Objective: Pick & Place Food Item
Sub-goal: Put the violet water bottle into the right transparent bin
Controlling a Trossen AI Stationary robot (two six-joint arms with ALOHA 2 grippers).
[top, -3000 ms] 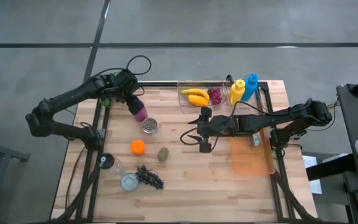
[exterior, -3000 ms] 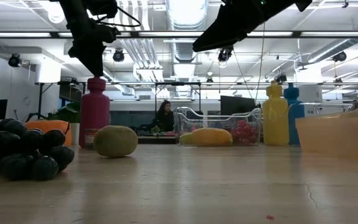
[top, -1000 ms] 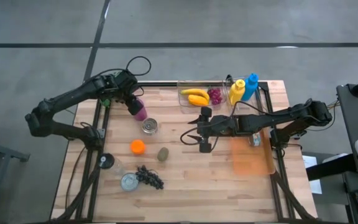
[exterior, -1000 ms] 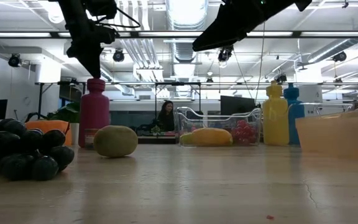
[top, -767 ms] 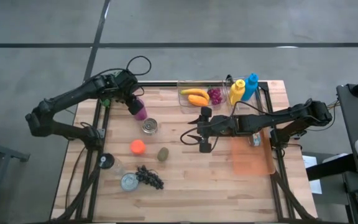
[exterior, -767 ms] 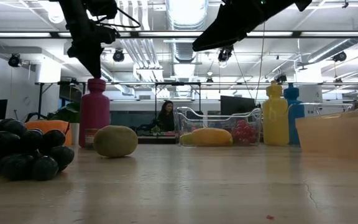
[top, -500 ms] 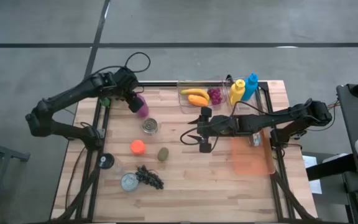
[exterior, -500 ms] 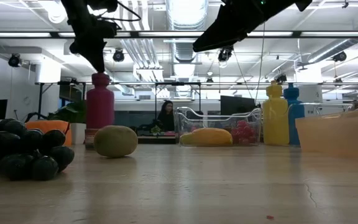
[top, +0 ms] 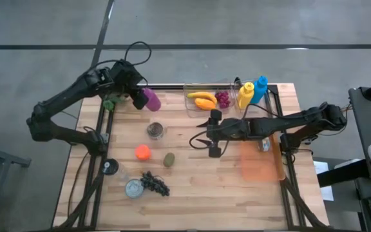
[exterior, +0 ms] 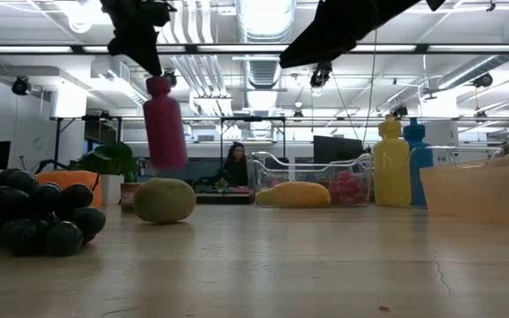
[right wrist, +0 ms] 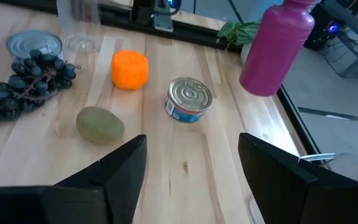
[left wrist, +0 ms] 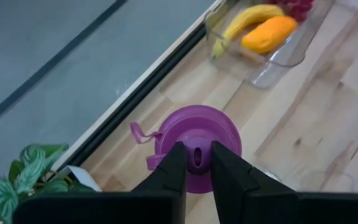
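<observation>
A magenta bottle [top: 151, 100] hangs over the table's far left part, clear of the wood. It also shows in the low view [exterior: 165, 124] and from above in the left wrist view [left wrist: 197, 134]. My left gripper [top: 138, 97] is shut on its top. My right gripper [top: 212, 139] hovers open over the middle of the table, nothing between its fingers [right wrist: 191, 177]. On the wood lie an orange [top: 143, 152], a kiwi [top: 169, 158], a tin can [top: 154, 131] and dark grapes [top: 155, 183]. My left gripper pinches the small nub on the bottle's cap [left wrist: 196, 155] between its two fingers [left wrist: 173, 169]. They come from above, slanting down from the table's left. The bottle hangs below them, lifted clear of the table and slightly tilted [exterior: 165, 132].
A clear tray [top: 192, 90] with a banana, a mango and red grapes stands at the far edge, next to a yellow bottle [top: 245, 95] and a blue bottle [top: 260, 89]. An orange bin [top: 259, 162] sits at the right. A second can [top: 133, 188] and a jar [top: 111, 168] stand near left.
My left gripper has risen and gone a little toward the far edge, after closing on the bottle. The magenta bottle, which stood on the table beside the can, is now lifted clear and hangs slightly tilted.
</observation>
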